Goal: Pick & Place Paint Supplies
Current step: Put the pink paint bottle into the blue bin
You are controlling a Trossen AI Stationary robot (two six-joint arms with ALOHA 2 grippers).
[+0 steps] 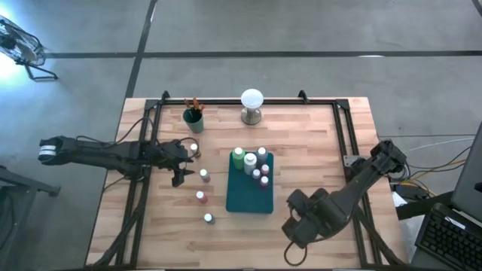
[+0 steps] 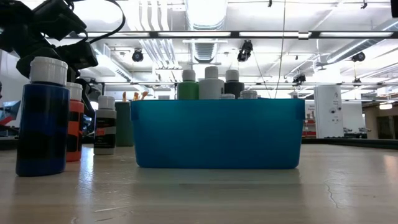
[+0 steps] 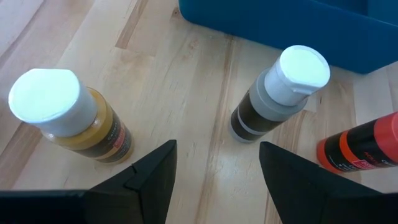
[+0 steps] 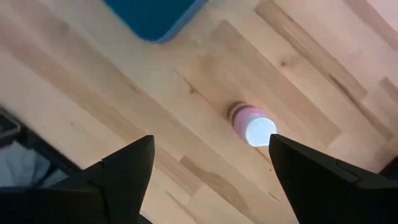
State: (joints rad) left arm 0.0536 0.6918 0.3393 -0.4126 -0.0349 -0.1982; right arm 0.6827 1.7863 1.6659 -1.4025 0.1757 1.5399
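1. Wooden planks make up the surface (image 1: 316, 150), with grey floor seen around it from above.
2. On its left side the left claw (image 1: 179, 167) is held spread and empty, aimed between two loose bottles: a mustard-yellow bottle (image 3: 74, 124) and a dark bottle (image 3: 273, 99) just beside the teal tray (image 1: 248, 199). Neither bottle is touched, and the claw is standing still.
3. The right claw (image 1: 301, 226) is held spread and empty over the surface's near right part, well apart from the tray. A single pink bottle (image 4: 252, 124) is framed between its fingers, so it may be lined up for that one.
4. Several capped bottles already stand in the tray, where the supplies are evidently being gathered; others are left outside, left of it.
5. Brushes (image 1: 194, 104) stand in a green cup (image 1: 193, 119) near a white ball (image 1: 251, 98).
6. In the level view the tray's wall hides all but the bottles' tops, and labels cannot be read.
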